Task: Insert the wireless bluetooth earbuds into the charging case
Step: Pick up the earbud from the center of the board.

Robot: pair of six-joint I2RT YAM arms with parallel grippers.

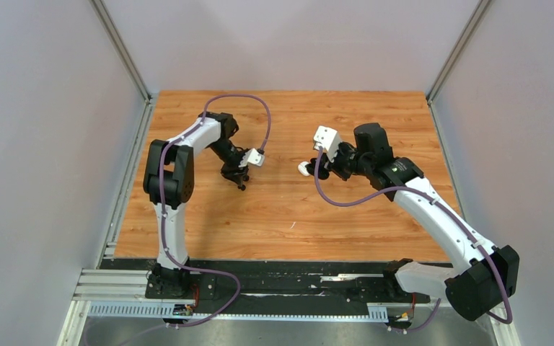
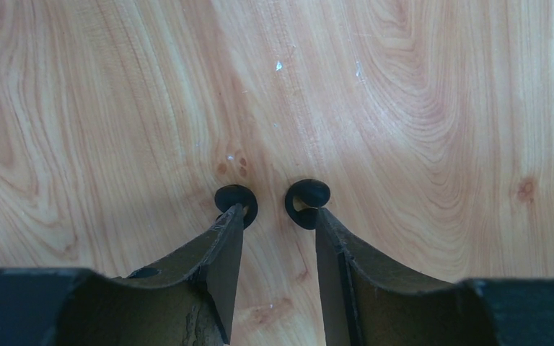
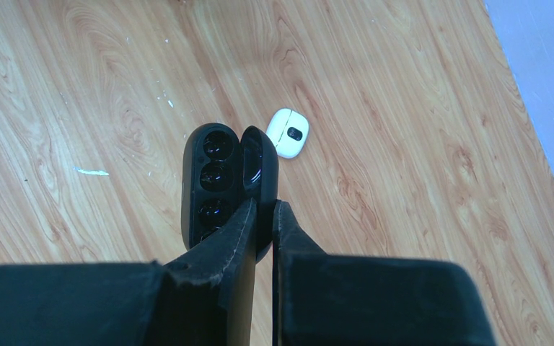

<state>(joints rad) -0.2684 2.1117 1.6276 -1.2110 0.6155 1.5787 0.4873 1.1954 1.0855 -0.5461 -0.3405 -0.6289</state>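
The right claw [image 3: 265, 205] pinches the open black charging case with round hollows just short of a white object on the surface [image 3: 418, 216], probably held ready for the earbuds, while the left claw [image 2: 278, 210] hangs spread and empty, well left of the case.

Two white arms [image 1: 440, 216], black joints [image 1: 169, 173], purple cables [image 1: 245, 96]

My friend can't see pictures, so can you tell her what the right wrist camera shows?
The right hand pinches a black hinged holder, flipped open to show round hollows. Just beyond it, a small white object with a dark patch lies on the wooden table.
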